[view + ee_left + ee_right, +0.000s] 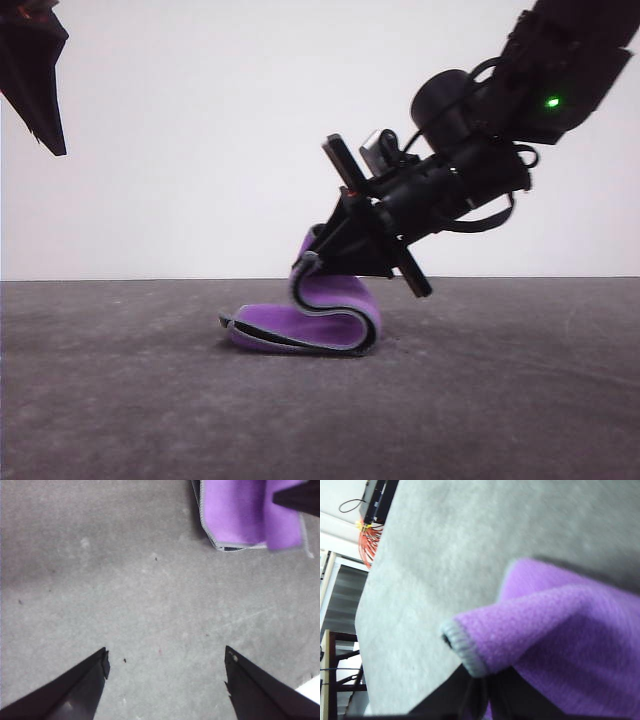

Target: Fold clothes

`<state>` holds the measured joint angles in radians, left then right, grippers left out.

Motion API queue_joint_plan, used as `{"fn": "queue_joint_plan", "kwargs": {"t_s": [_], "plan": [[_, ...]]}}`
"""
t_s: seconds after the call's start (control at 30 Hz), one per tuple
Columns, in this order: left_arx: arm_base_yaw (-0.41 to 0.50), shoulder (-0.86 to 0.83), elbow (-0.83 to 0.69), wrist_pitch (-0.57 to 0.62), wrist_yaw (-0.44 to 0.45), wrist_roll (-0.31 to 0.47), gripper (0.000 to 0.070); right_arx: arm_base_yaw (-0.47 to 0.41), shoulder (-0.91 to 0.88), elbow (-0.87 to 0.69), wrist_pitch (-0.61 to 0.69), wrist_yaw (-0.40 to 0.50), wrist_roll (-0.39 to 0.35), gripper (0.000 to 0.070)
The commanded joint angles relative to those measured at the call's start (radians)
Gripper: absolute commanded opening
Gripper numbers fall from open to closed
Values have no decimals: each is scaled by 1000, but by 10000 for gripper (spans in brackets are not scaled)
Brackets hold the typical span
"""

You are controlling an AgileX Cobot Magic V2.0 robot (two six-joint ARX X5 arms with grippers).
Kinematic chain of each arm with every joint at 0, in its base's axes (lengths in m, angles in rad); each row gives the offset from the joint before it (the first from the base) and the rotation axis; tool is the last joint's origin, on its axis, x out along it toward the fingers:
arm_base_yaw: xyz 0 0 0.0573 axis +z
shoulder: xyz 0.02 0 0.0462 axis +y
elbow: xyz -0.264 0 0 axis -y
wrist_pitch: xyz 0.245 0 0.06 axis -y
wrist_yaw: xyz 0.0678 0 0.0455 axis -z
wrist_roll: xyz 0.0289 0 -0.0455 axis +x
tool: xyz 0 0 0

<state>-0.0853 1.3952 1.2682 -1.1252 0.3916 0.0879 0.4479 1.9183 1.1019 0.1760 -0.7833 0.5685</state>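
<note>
Nearest in the front view lies bare grey table [120, 400], its surface mottled and slightly scuffed. Further back, near the table's middle, rests the cloth [330, 315]: small, thick, fleecy, bright purple on the exposed face, dark grey along the underside, with a pale stitched edge tracing its outline. Its lower part lies flat on the table; the right end bends in a rounded loop and the upper layer rises toward the left, giving an S-shaped profile. The right gripper [318, 258] comes down at a slant from the upper right and is closed on the raised edge of the cloth, holding that edge clear of the table. In the right wrist view the pinched corner [465, 652] shows the pale hem and purple pile just above the dark fingers. The left gripper [45, 110] hangs high at the left, well apart from the cloth; in the left wrist view its fingers [75, 690] are spread wide with bare table between them. Beyond the table stands a plain white wall [200, 140].
</note>
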Motion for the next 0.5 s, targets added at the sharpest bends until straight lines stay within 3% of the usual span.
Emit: {"fn": "queue_joint_plan", "kwargs": {"t_s": [0.0, 0.47], "plan": [[0, 10, 6, 5, 3, -3, 445, 18, 35, 36, 7, -1, 22, 2], [0, 10, 6, 4, 3, -3, 445, 58, 85, 92, 10, 9, 27, 3]]}}
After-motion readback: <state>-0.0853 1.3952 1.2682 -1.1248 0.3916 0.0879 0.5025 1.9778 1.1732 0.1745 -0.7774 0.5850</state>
